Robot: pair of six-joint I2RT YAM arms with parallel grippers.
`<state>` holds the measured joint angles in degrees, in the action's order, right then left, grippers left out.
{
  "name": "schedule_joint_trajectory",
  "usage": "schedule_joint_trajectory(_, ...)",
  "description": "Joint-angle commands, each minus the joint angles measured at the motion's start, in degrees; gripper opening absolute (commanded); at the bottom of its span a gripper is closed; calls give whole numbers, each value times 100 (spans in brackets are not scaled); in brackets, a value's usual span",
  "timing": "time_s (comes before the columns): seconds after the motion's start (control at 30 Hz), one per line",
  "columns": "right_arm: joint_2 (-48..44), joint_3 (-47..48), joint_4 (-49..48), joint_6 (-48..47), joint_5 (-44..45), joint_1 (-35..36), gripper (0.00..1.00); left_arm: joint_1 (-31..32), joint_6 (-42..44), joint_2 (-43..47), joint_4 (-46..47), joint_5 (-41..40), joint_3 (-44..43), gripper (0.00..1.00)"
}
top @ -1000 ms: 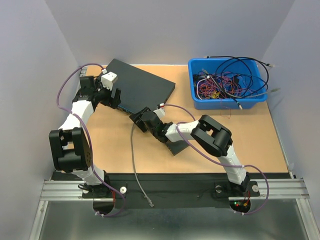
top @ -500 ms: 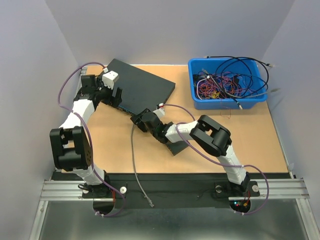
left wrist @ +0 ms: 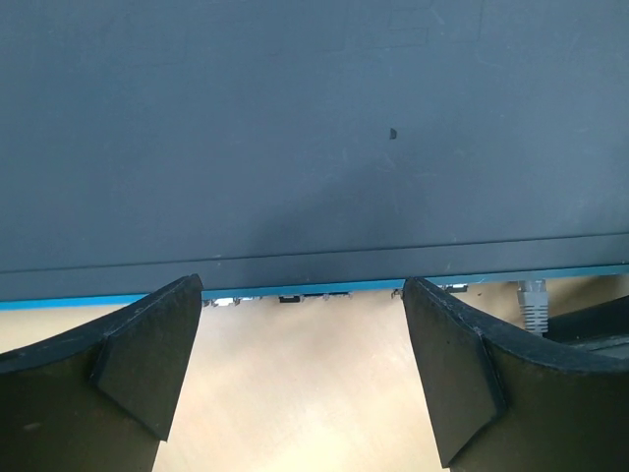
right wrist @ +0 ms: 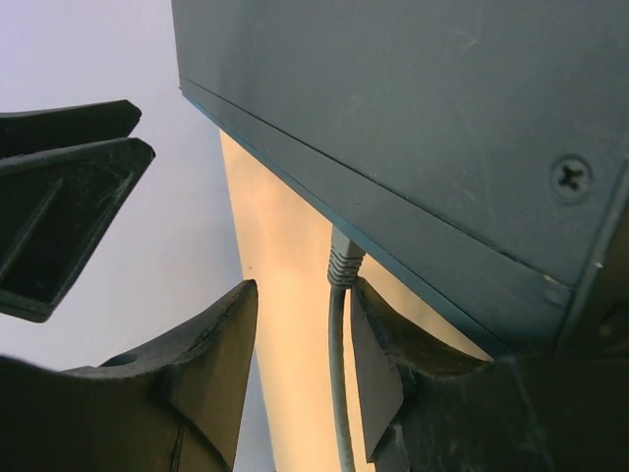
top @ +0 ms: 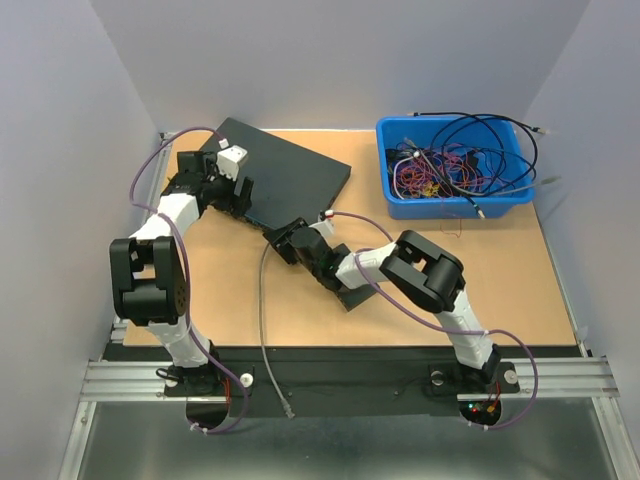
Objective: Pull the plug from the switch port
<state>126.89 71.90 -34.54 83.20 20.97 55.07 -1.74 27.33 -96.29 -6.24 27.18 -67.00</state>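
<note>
The switch (top: pixel 290 170) is a flat black box at the back left of the table. A grey plug (right wrist: pixel 344 261) sits in a port on its front edge, and its grey cable (top: pixel 261 310) trails toward the near edge. My right gripper (right wrist: pixel 300 334) is open around that cable just below the plug. The cable runs close beside the right finger (right wrist: pixel 378 374), with a wide gap to the other finger. My left gripper (left wrist: pixel 300 374) stands wide open over the switch's front edge (left wrist: pixel 314 285), holding nothing. The plug (left wrist: pixel 532 303) shows to its right.
A blue bin (top: pixel 455 165) full of tangled cables stands at the back right. A dark flat plate (top: pixel 352 296) lies under my right forearm. In the right wrist view, the left gripper's fingers (right wrist: pixel 69 197) hang close by on the left.
My right jaws have narrowed around the cable. The left arm has shifted right along the switch's front edge. The cable's loose end has swung slightly left.
</note>
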Motion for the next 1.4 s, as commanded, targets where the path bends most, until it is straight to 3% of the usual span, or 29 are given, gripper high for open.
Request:
schedule_joint_trajectory(0.0, 371, -510, 563, 1233, 794, -603, 48, 103, -70, 58, 141, 77, -304, 94)
schedule_joint_trajectory(0.27, 477, -422, 1599, 1647, 610, -594, 56, 156, -88, 66, 123, 138, -331, 94)
schedule_joint_trajectory(0.73, 55, -985, 2303, 1823, 645, -506, 63, 156, -17, 216, 132, 376, -340, 94)
schedule_joint_trajectory(0.87, -146, -792, 2558, 1307, 934, -409, 63, 313, -44, 146, 176, 385, -340, 93)
schedule_joint_trajectory(1.1, -1094, -888, 2558, -312, 1409, -374, 63, 376, 501, 409, -518, 859, 19, 70)
schedule_joint_trajectory(1.37, -1702, -1108, 2558, -1191, 1252, -374, 63, 832, 686, 928, -396, 307, 987, 71)
